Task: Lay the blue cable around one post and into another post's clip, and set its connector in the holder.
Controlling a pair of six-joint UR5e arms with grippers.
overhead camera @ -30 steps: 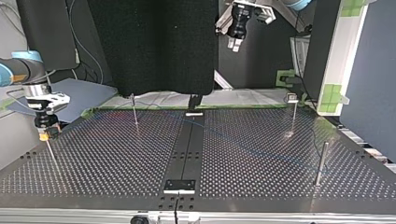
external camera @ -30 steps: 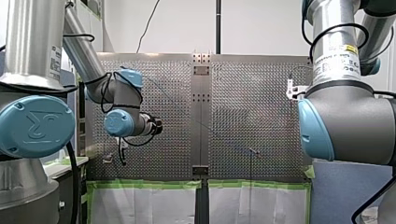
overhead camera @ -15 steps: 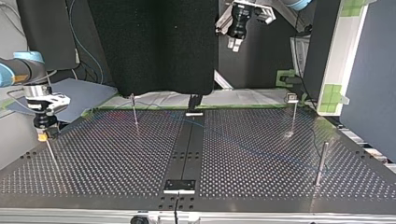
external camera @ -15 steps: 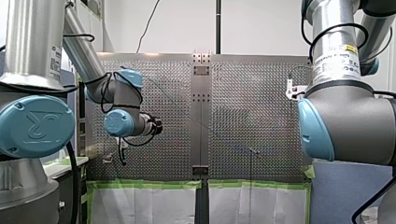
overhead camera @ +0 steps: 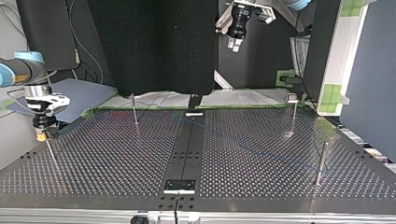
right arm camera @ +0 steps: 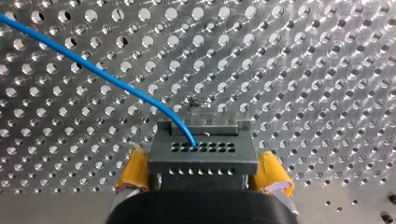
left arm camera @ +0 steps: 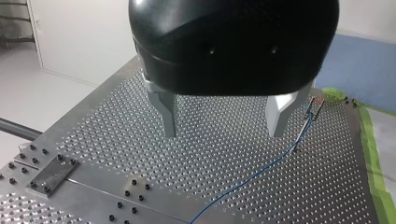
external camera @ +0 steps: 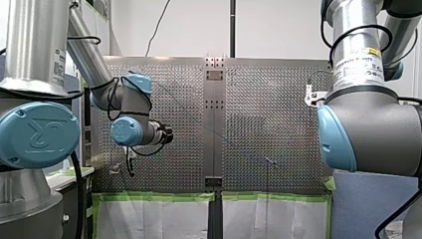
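Observation:
The black connector (right arm camera: 203,156) sits between the yellow pads (right arm camera: 133,172) of my right gripper (right arm camera: 203,179), which stand apart at its sides. A grey block shows just ahead of the connector. The blue cable (right arm camera: 116,79) leaves the connector's face and runs over the perforated plate. At the top view's left, my right gripper (overhead camera: 42,134) hangs at the top of a thin post (overhead camera: 51,156). My left gripper (left arm camera: 224,119) is high over the table, its metal fingers wide apart and empty. The same blue cable (left arm camera: 252,175) crosses the table below it.
Upright posts stand on the perforated table (overhead camera: 116,163): one at the back left (overhead camera: 135,112), one with a clip on top at the back right (overhead camera: 293,114), one at the near right (overhead camera: 321,161). A dark centre strip (overhead camera: 187,149) divides the plate.
My right gripper has drifted very slightly toward the top view's left edge. My left arm and the cable have stayed still.

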